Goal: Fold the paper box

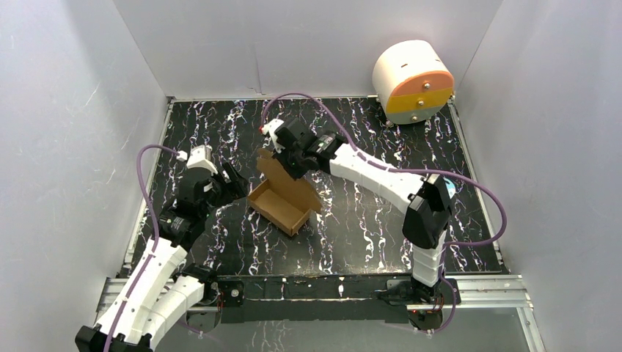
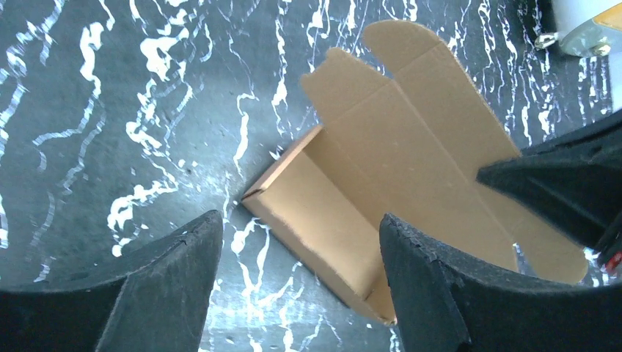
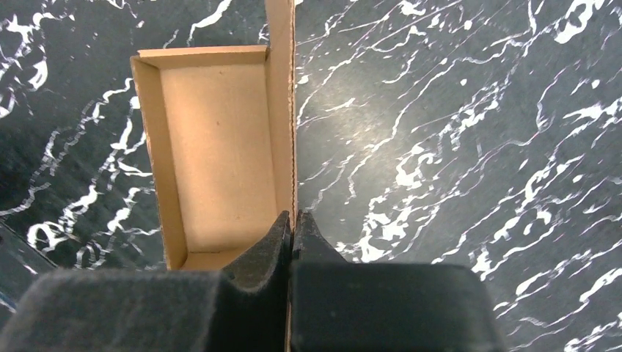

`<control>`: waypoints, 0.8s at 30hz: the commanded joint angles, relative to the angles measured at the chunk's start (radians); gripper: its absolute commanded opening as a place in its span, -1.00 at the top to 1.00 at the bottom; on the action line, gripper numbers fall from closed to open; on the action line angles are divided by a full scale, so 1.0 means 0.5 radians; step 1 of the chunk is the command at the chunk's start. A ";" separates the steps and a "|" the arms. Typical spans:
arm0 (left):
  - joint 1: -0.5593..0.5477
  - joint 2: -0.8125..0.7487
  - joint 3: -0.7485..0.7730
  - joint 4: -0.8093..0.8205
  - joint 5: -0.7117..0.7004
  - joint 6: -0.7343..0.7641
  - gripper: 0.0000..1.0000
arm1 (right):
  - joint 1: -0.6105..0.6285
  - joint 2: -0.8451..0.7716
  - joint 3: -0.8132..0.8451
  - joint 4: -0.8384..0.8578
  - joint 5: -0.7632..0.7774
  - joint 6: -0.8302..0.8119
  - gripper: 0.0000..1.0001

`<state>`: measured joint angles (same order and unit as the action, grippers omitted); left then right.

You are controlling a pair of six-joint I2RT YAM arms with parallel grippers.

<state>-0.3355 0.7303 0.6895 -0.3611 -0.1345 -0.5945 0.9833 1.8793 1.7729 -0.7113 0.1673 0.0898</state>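
1. The paper box [image 1: 282, 202] sits near the middle of the black marbled table [image 1: 381, 235]. It is a shallow open tray, and its lid panel [image 2: 433, 125] stands up along the far side with the tuck flaps unfolded.
2. It is thin corrugated card, so probably very light and springy. It should be stiff across each panel, bend only at the scores, slide if pushed and crease if pinched hard.
3. The best holds look like the lid's free edge for folding and a tray wall for bracing.
4. The right gripper [image 3: 293, 220] has its fingers pressed together, apparently on the upright panel's edge. The sheet is too thin to see the bite clearly.
5. The left gripper [image 2: 299, 220] has its fingers wide apart and holds nothing. It hovers just beside the tray's end wall.
6. A white cylinder [image 1: 412, 81] stands well apart, in the far right corner.
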 commanded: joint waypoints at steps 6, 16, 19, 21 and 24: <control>0.013 -0.008 0.176 0.116 0.023 0.636 -0.57 | -0.368 -0.127 0.048 0.082 -0.910 -1.043 1.00; 0.388 0.291 0.292 0.319 0.643 0.865 -0.56 | -0.458 0.228 0.507 -0.462 -1.372 -1.891 0.96; 0.462 0.359 0.324 0.336 0.868 0.934 -0.54 | -0.458 0.329 0.693 -0.509 -1.387 -1.865 0.80; 0.485 0.409 0.350 0.328 0.960 0.973 -0.53 | -0.459 0.359 0.754 -0.517 -1.382 -1.842 0.61; 0.487 0.494 0.457 0.293 1.048 1.057 -0.53 | -0.460 0.325 0.734 -0.455 -1.306 -1.765 0.27</control>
<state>-0.1001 0.9470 0.8310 -0.2256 0.2398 -0.1490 0.7612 2.0693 2.0945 -0.9272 -0.4744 -0.7883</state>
